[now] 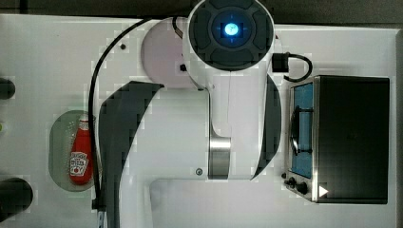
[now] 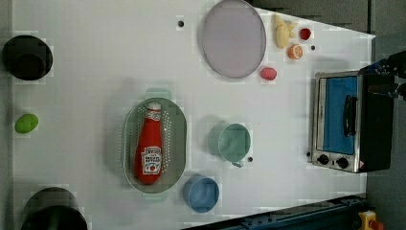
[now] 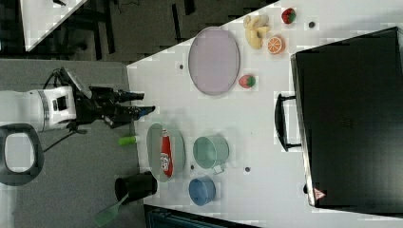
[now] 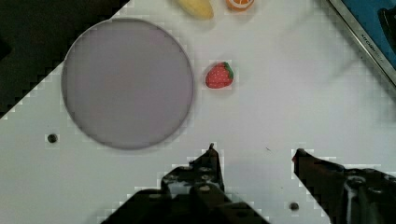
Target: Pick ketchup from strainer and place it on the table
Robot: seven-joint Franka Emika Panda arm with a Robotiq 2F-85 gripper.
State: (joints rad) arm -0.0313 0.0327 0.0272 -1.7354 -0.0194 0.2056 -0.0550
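Ketchup bottle [image 2: 149, 147] lies lengthwise in the green strainer [image 2: 178, 139]; claw [image 4: 254, 151] hangs spread apart, empty, above bare white surface [image 4: 280, 93] near the grey plate [image 4: 127, 83].

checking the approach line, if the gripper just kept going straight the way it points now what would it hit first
Probably bare table. In the wrist view the open gripper has only white tabletop between its fingertips, the grey plate and strawberry off to one side. The ketchup in the strainer seems off that line; depth is unclear.
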